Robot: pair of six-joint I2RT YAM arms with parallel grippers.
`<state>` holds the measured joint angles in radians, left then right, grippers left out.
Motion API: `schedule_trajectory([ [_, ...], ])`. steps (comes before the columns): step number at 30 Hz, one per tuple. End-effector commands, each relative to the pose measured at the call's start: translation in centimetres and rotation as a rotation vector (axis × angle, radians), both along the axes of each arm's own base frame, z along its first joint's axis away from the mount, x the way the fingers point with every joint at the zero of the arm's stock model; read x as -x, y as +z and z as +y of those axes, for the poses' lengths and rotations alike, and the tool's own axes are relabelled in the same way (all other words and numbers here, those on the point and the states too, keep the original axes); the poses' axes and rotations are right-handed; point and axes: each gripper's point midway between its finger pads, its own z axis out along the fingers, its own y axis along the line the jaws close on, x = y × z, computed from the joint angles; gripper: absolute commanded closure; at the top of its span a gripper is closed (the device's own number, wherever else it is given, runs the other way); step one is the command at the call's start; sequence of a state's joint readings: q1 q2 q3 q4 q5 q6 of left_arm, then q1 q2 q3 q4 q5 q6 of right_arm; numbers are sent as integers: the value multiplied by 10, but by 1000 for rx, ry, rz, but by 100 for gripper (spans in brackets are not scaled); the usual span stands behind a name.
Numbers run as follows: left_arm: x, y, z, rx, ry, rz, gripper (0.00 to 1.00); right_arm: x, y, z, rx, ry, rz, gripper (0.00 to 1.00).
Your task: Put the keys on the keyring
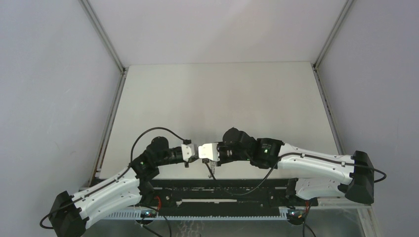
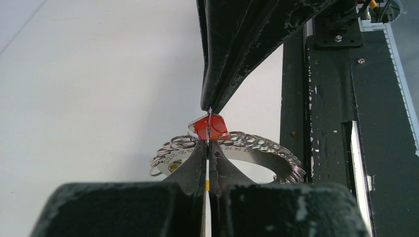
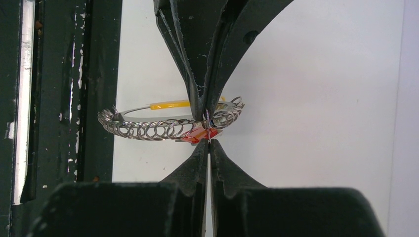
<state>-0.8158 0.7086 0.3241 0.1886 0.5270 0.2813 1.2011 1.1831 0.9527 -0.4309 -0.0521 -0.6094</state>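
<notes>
The keyring is a flat metal disc with stamped numbers and many small wire rings round its rim. It hangs in the air between my two grippers, which meet tip to tip. My left gripper is shut on a thin small ring seen edge on. My right gripper comes down from above, shut on the same thin ring. A red key sits right at that ring; whether it is threaded on does not show. In the right wrist view the keyring, the red key, a yellow key and my right gripper show.
Both grippers hover well above the near edge of the white table. The black mounting rail runs close beside the keyring, and it also shows as a rail in the right wrist view. Grey walls enclose the table on three sides.
</notes>
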Motion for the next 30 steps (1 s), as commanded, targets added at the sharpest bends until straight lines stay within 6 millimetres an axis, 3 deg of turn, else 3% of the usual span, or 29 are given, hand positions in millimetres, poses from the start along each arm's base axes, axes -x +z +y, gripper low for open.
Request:
schedule_trajectory([
  [1,-1,47,-9,101,-35,-105,100,-2,15,9,-51,-7,-15,100],
  [30,9,55,-12,125,-89,-115,100,9,10,21,-52,56,14,100],
])
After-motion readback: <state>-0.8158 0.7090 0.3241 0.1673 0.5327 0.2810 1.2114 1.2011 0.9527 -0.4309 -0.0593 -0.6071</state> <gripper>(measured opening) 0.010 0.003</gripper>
